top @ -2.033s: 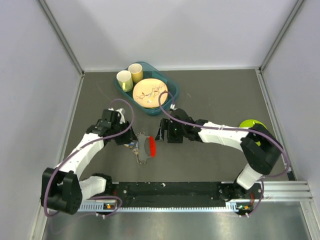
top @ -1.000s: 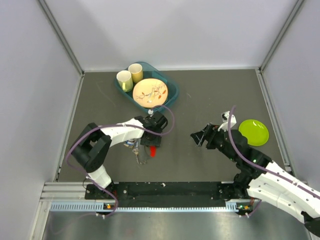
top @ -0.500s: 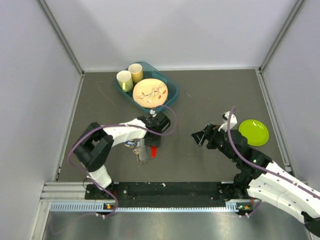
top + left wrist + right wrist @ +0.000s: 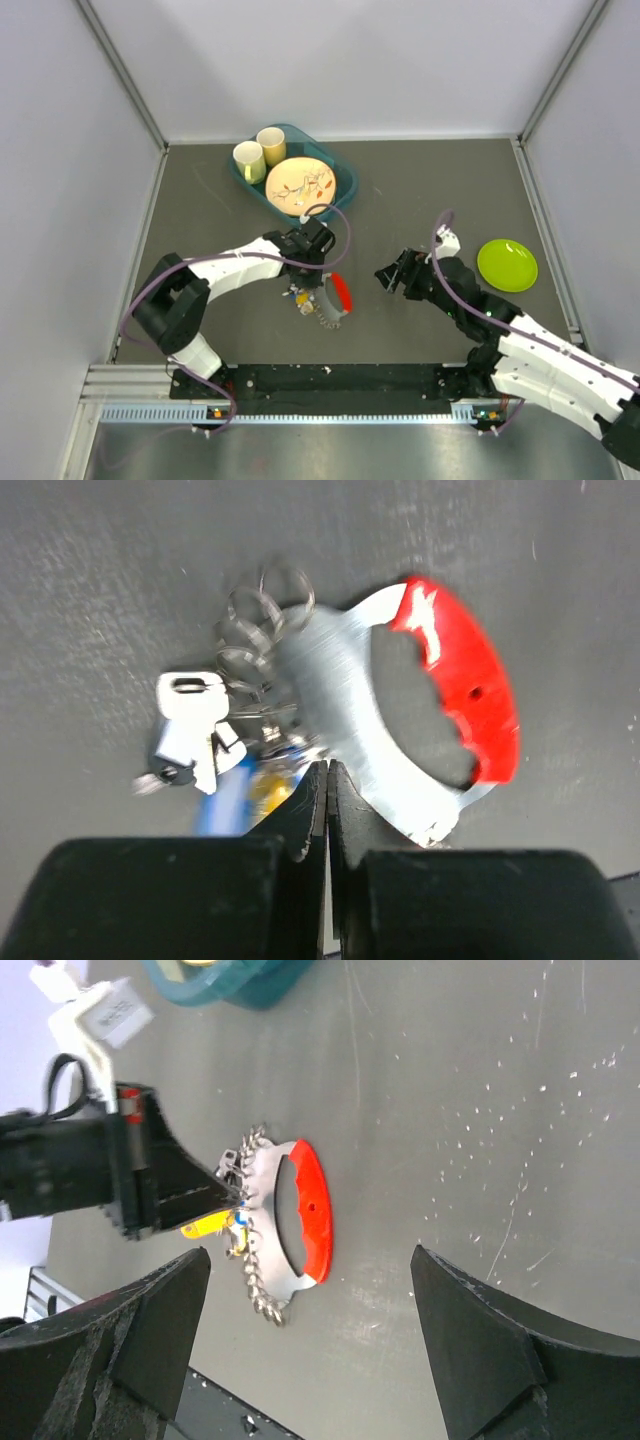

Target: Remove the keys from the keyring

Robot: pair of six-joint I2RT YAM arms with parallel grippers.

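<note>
The keyring, a red crescent clip (image 4: 342, 292) on a silver plate (image 4: 335, 695) with small rings and a short chain (image 4: 262, 1295), lies mid-table. The keys (image 4: 195, 730) hang in a bunch at its left, one yellow (image 4: 205, 1225), one blue. My left gripper (image 4: 310, 264) is shut, its tips (image 4: 327, 770) pinched at the silver plate's edge where the rings join. My right gripper (image 4: 393, 277) stands wide open a little to the right of the clip, nothing between its fingers (image 4: 150, 1330).
A teal tray (image 4: 345, 185) at the back holds two yellow cups (image 4: 260, 150) and a patterned plate (image 4: 300, 183). A lime-green plate (image 4: 507, 264) lies at the right. The arms' base rail (image 4: 340, 380) runs along the near edge.
The left gripper has closed at the keyring's silver edge, and the keyring has swung to the right with its keys. The right gripper has moved away from it and opened a bit wider.
</note>
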